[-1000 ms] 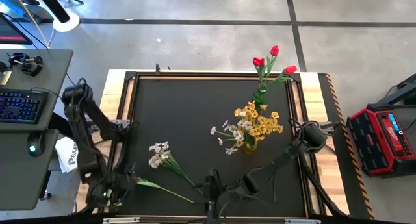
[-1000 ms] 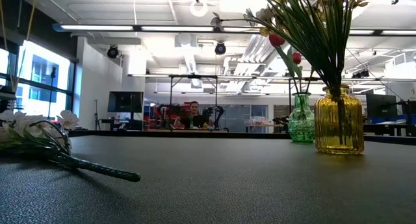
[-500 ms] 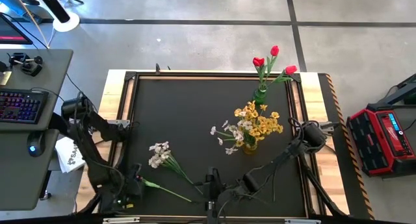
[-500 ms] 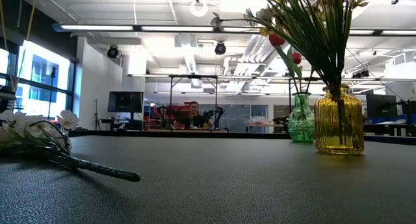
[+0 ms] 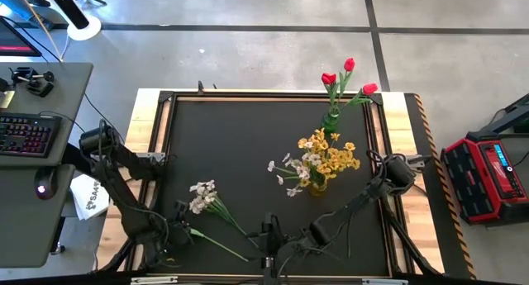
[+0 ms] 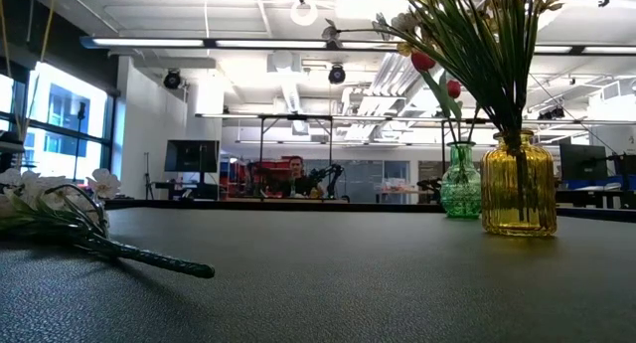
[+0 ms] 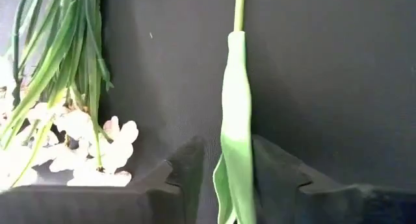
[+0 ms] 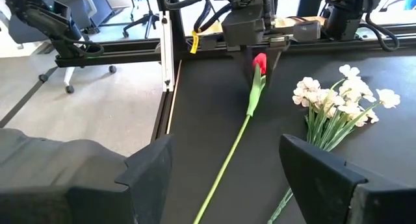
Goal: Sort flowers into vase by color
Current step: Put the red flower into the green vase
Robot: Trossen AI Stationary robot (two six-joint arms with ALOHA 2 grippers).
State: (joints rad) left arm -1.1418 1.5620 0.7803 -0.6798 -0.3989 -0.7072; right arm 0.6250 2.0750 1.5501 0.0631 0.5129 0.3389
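The black table (image 5: 248,144) carries two vases, a white spray and a tulip

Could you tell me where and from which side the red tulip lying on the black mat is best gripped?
Probably the leafed stem just behind the bud of the red tulip, from straight above: it lies flat on the mat, so only its sides are free. The open left pincer straddles the leaf there; the right pincer waits at the mat's front edge.
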